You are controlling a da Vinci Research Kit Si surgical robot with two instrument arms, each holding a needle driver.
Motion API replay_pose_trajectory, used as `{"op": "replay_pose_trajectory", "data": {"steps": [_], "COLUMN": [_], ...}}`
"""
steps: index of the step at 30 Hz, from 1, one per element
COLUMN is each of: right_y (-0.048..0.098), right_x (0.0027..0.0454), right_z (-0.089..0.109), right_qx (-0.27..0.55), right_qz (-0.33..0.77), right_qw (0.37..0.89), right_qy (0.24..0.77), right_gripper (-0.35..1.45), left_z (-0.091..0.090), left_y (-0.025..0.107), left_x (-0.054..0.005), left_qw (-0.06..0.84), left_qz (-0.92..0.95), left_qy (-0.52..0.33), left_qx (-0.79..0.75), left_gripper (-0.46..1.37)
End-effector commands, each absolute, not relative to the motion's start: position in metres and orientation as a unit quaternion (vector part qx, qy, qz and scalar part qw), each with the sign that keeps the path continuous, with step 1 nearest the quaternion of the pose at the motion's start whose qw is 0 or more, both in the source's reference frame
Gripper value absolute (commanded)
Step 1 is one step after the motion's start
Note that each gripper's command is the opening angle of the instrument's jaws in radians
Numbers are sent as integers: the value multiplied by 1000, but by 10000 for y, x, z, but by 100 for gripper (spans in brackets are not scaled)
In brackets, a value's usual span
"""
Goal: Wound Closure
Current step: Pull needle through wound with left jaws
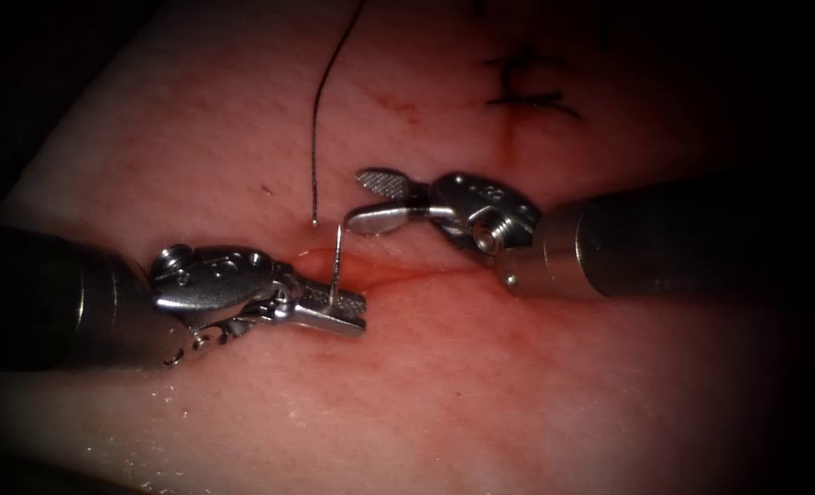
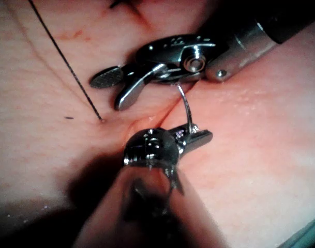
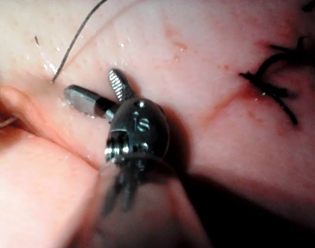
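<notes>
My left tool (image 1: 357, 313) lies at the cut's left end with its jaws shut on the curved needle (image 1: 335, 261), gripping it low on its curve. The needle stands upright, its free end just under the right tool's lower jaw. In the left wrist view the needle (image 2: 187, 108) arcs from the left tool (image 2: 205, 137) up beneath the right tool (image 2: 106, 93). I cannot tell whether its lower end sits in the tissue (image 1: 517, 367). My right tool (image 1: 359, 197) hovers open and holds nothing. Dark thread (image 1: 316, 137) enters the tissue left of the needle.
A finished dark stitch (image 1: 526, 90) with cut ends closes the cut farther back at the upper right, also seen in the right wrist view as the stitch (image 3: 273, 85). Red fluid tints the cut line (image 1: 407, 273). The right tool (image 3: 90, 82) spreads its jaws beside the thread (image 3: 74, 44).
</notes>
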State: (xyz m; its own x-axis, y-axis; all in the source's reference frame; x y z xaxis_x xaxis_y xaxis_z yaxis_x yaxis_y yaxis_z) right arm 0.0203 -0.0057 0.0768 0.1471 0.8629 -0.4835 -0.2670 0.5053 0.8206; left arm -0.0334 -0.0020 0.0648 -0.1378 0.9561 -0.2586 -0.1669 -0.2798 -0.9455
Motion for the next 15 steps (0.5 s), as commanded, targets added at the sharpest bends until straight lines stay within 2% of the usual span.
{"op": "replay_pose_trajectory", "data": {"steps": [1,8,15], "right_y": [-57,-57,-58], "right_x": [203,203,204], "right_z": [768,768,768], "right_qx": [290,290,290], "right_qz": [404,404,404], "right_qw": [700,700,700], "right_qy": [513,513,513], "right_gripper": [84,82,76], "left_z": [646,638,619], "left_y": [-19,-16,-18], "left_x": [-335,-335,-334], "left_qw": [440,449,476], "left_qz": [625,602,549], "left_qy": [-421,-446,-512], "left_qx": [-488,-487,-458], "left_gripper": [-35,-35,-35]}}
